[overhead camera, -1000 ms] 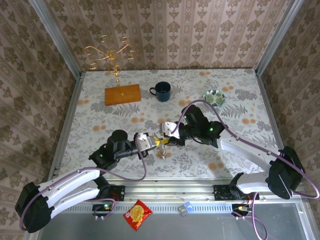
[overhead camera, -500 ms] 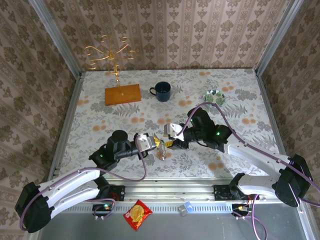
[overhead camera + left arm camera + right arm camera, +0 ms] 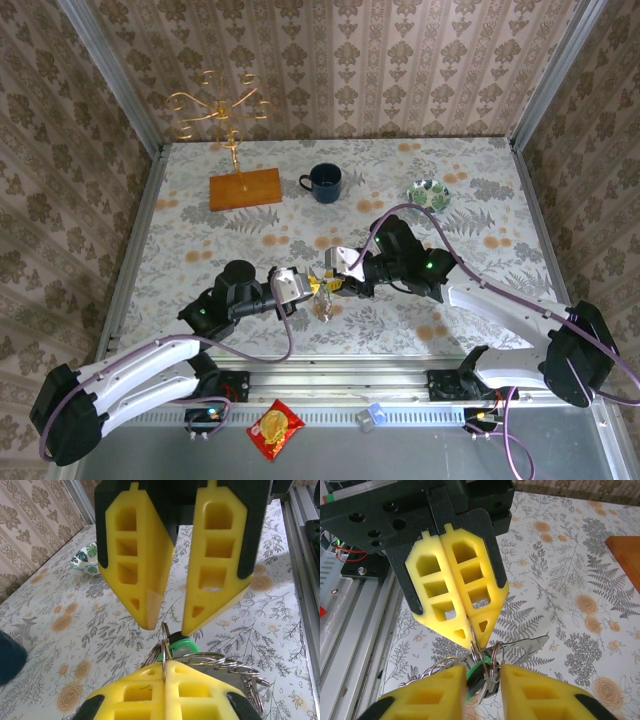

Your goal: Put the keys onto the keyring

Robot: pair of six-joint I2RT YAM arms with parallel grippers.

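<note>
1. From the top camera the key bundle (image 3: 322,296) is a tiny glinting clump where the two arms meet, just below the frame's centre. It is too small there to sort into parts.
2. In the wrist views yellow fingers cut the bundle off. The green-headed key (image 3: 180,644) shows only its plastic head, and its blade is hidden. One bare metal blade (image 3: 525,647) sticks out toward the right of the right wrist frame. I cannot tell how many keys hang there.
3. The left pincer (image 3: 165,672) is pressed together and pinches the keyring (image 3: 164,655) edge-on in the seam between its fingers. The ring stands up from the tips. Several loose rings (image 3: 222,662) fan out at the lower right of that frame.
4. The right pincer (image 3: 171,626) is partly spread, with a fingertip on either side of the upright ring and the green head right at the tips. In its own wrist view the green head and a ring sit in the gap between its fingers. Whether the pads press on them cannot be told.
5. The tabletop (image 3: 200,230) has a pale floral pattern. A dark mug (image 3: 325,182) stands at upper centre, with a small patterned bowl (image 3: 428,193) to its right. At upper left is a wooden base (image 3: 245,188) with a gold wire stand (image 3: 215,105). All are well apart from the arms.
6. Patterned wallpaper (image 3: 340,60) lines the walls. A red snack packet (image 3: 275,428) lies on the metal ledge at the bottom of the frame.
</note>
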